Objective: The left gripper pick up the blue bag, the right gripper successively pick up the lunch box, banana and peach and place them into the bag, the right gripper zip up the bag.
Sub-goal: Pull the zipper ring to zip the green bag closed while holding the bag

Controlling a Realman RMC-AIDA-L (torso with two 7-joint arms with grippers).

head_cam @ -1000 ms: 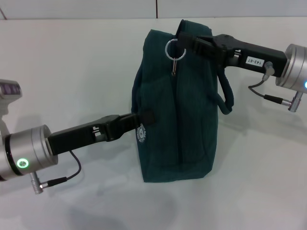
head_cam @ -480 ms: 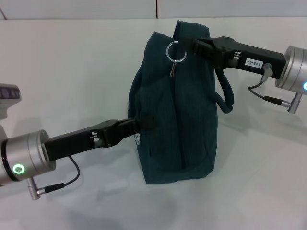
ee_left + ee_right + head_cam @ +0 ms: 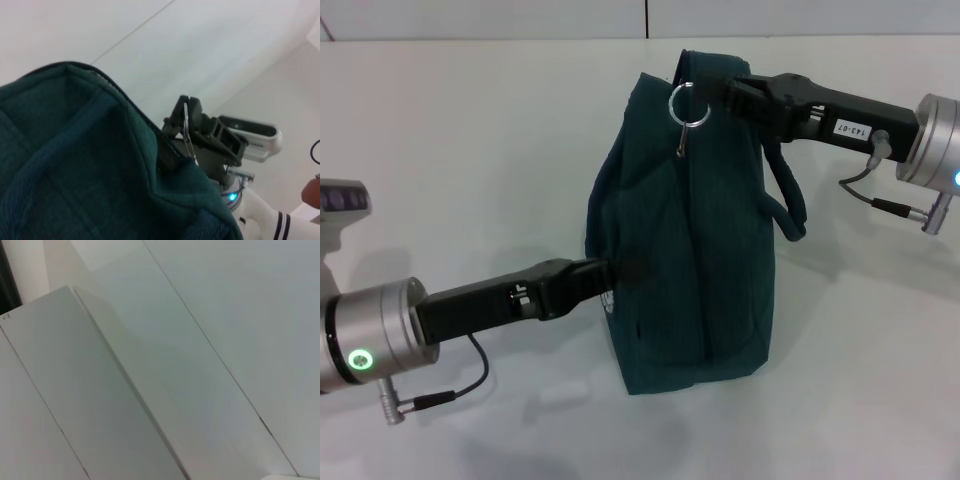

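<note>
Shifting lower since a second ago, the left gripper (image 3: 620, 272) is clamping the blue bag (image 3: 695, 220) at its side; the right gripper (image 3: 715, 90) is pinching the zip ring (image 3: 687, 104). Soft fabric is sagging, probably best held at seams.

Matt woven cloth blue bag (image 3: 690, 250)

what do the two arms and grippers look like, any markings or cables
Both are black two-fingered claws on black links with silver cylindrical wrists. The left gripper has small white lettering on its body, a green ring light on the wrist and a thin black cable with a metal plug. The right gripper carries a white 143-07 sticker, a blue wrist light and a similar cable.
</note>
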